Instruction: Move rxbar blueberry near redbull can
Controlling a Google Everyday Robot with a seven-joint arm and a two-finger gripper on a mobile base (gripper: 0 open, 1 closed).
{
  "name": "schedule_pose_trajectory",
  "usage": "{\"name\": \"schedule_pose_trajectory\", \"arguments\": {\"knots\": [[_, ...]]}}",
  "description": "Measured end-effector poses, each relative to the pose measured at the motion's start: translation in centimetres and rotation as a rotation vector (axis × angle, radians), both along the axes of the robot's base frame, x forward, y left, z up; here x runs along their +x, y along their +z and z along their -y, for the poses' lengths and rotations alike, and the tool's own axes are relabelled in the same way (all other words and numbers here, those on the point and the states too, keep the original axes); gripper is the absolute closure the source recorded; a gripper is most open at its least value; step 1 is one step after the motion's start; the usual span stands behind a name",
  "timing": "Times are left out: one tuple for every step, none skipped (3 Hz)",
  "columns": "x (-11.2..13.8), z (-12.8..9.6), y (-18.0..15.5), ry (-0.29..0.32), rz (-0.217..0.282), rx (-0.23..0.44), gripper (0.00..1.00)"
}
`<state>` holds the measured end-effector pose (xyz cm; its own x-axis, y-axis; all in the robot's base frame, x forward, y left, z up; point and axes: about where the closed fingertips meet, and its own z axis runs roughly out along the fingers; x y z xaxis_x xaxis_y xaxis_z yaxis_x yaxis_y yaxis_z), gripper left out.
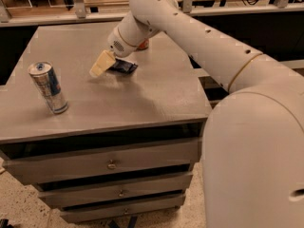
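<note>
**On the Grey Cabinet Top: Gripper at the Snack Bar**

On the flat top of a grey cabinet point(142, 103), seen in the single camera view, a dark blue snack bar point(124, 67) lies flat in the far middle part of the surface. The cream-coloured gripper point(102, 64) is lowered at the left end of the bar, touching it or just beside it. It is not clenched on the bar; whether it is closing cannot be told. A white arm point(199, 37) reaches to it from the lower right, crossing the right edge of the top. The silver and blue drink can point(48, 88) stands upright near the front left corner, well apart from the bar. A small orange-red object point(143, 44) shows partly behind the wrist. Three drawers point(111, 164) with small knobs fill the cabinet front.
</note>
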<state>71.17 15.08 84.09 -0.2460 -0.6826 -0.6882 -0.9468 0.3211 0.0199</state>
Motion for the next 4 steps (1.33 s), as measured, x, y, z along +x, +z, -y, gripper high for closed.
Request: {"name": "schedule_pose_trajectory", "arguments": {"knots": [[-0.5,1.7,-0.8,-0.068,-0.008,-0.042,0.48],[-1.0,3.2,-0.9,-0.105,-0.005,-0.070,0.71],[-1.6,4.6,0.1,-0.117,0.020,-0.086,0.99],[-1.9,5.1,1.4,-0.108,0.051,-0.062,1.00]]}}
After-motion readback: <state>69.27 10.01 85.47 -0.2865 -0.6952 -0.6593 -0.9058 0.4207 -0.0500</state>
